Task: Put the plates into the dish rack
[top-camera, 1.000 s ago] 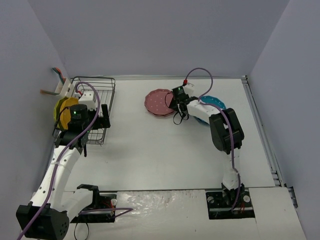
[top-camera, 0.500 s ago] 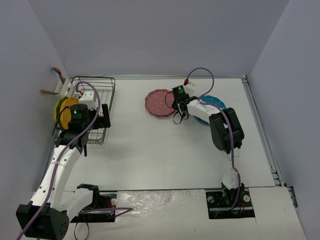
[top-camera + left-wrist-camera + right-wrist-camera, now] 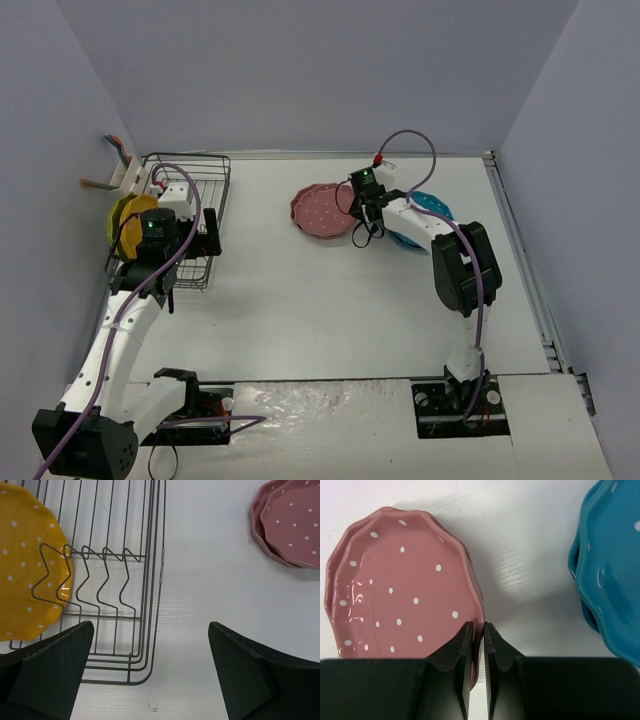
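Two glossy pink plates [image 3: 320,210], scallop-rimmed and white-dotted, lie stacked at upper centre of the white desk [image 3: 330,300]. The right pincer [image 3: 478,626] clamps the upper pink plate [image 3: 405,595] by its rim. Two stacked turquoise plates [image 3: 610,580] sit just right. In the black wire dish rack [image 3: 150,555] at left stand one orange-yellow plate [image 3: 25,565] and one lime-yellow plate [image 3: 119,215]. The left pincer [image 3: 150,625] hangs above, fingers apart.

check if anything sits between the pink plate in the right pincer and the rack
Nothing visible lies between the pink plate and the rack. The left pincer, though, hangs open over the rack's near end.
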Robot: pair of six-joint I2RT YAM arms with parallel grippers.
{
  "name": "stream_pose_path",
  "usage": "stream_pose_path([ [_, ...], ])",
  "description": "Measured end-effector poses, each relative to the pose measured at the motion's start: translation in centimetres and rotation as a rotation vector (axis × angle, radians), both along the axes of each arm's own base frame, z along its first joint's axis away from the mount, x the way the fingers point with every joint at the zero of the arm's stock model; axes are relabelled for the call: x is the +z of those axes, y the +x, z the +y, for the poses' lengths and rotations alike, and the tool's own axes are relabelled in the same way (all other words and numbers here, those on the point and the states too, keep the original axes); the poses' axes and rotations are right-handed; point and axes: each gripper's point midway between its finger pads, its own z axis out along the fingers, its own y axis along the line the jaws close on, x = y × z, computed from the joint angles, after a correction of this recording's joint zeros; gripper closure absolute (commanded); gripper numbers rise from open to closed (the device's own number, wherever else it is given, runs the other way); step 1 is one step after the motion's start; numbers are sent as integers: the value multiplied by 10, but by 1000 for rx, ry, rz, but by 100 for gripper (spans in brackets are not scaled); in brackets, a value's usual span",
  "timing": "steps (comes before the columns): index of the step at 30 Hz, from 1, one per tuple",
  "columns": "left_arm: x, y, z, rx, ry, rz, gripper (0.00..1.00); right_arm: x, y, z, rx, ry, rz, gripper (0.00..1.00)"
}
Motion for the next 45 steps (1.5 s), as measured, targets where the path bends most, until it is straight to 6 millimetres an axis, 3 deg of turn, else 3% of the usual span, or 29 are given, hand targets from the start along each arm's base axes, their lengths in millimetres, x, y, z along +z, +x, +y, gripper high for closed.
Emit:
stream_pose_path([
  [9,0,0,0,0,0,1,3,-17,-18,-10,5,9,53,98],
  [14,-1,0,0,0,0,4,3,-14,-24,-15,13,29,62,81],
  [21,-3,1,0,0,1,10,3,-25,-31,-18,39,79,92,64],
  [28,-3,1,0,-1,1,12,3,-29,-32,-16,66,141,84,52],
  [34,-4,1,0,-1,2,13,3,-33,-34,-8,115,214,67,46],
  [45,-8,2,-1,-1,3,26,3,-39,-34,-2,178,356,2,49],
])
